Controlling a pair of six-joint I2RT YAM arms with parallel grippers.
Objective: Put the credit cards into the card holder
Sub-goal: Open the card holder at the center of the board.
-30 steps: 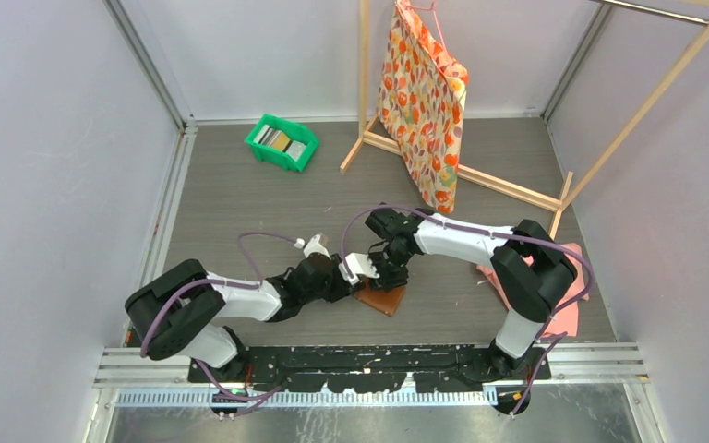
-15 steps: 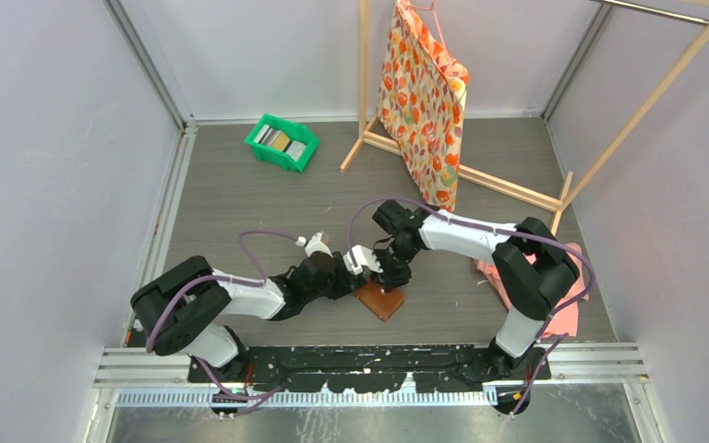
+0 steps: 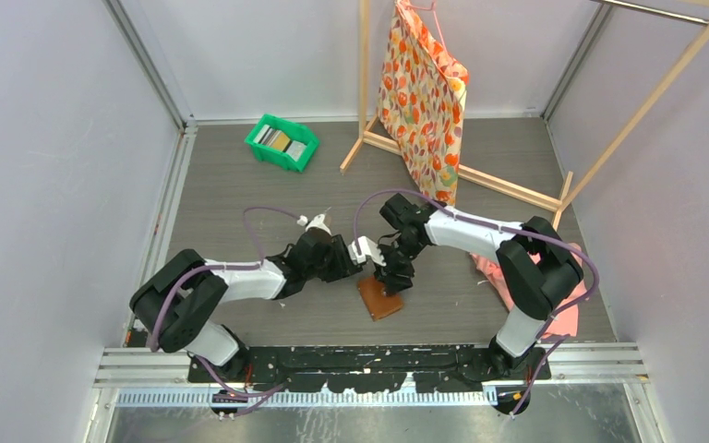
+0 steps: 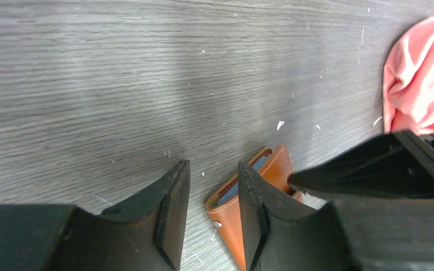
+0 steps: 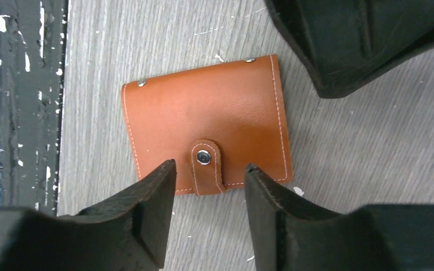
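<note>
**Inspector:** Position of the card holder (image 5: 203,113)?

**Assessor:** It lies flat on the table (image 5: 373,141), closed, between the two arms, with its snap tab (image 5: 204,161) fastened. The credit cards (image 3: 281,141) appear to sit in the green bin (image 3: 277,158), well apart at the far side.

**Inspector:** Gripper condition?

**Assessor:** The right gripper (image 5: 209,212) is spread, its fingers straddling the tab from above, and it grips nothing. The left gripper (image 4: 212,223) is likewise spread and empty, just beside the holder's edge, where the blue lining shows.

**Inspector:** Recommendation for the step in hand?

**Assessor:** The step is judged to be unsnapping. One gripper should pin the leather body near the fold. The other should take the tab at its free tip and peel upward, not drag sideways. Otherwise the light holder is likely to slide or lift whole.
</note>
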